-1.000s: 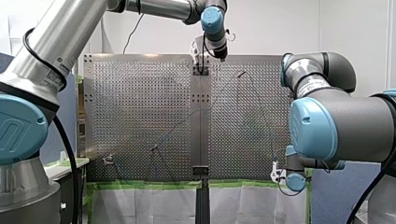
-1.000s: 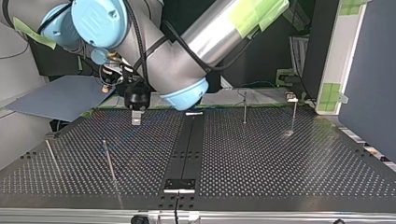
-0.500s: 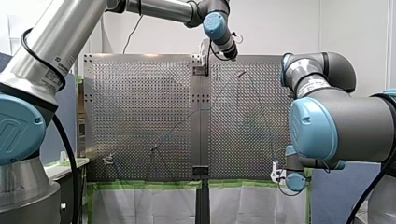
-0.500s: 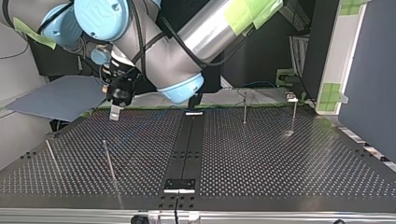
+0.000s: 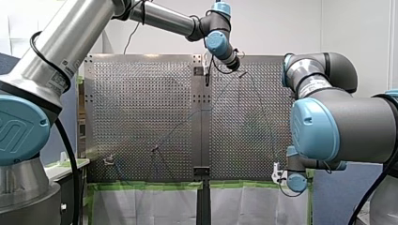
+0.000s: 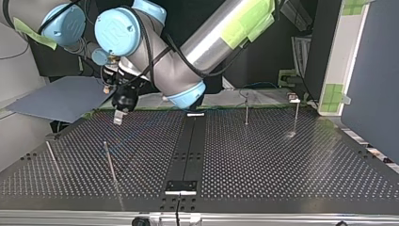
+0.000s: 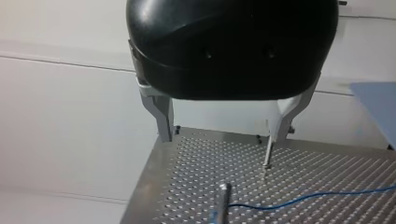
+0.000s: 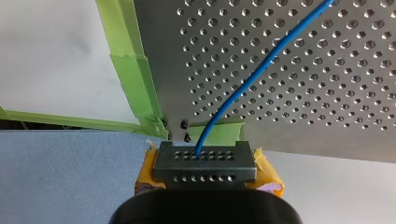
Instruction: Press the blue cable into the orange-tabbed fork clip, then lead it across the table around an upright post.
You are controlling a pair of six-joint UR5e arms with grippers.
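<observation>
The cable [image 8: 252, 79] is clamped in the right pincer [image 8: 204, 159], seemingly as anchor; the left pincer [image 7: 222, 137] is spread, empty.

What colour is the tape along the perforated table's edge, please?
Green; the tape shows best in the right wrist view.

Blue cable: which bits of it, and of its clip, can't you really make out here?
The blue cable: in the right wrist view its end vanishes into my right gripper; the edge cuts off its far run.
Top view: the cable is too thin to trace on the table.
Left wrist view: the post it meets is cut off, so around or beside is unclear.
The orange-tabbed fork clip: too small to pick out in any view but the right wrist view.
</observation>
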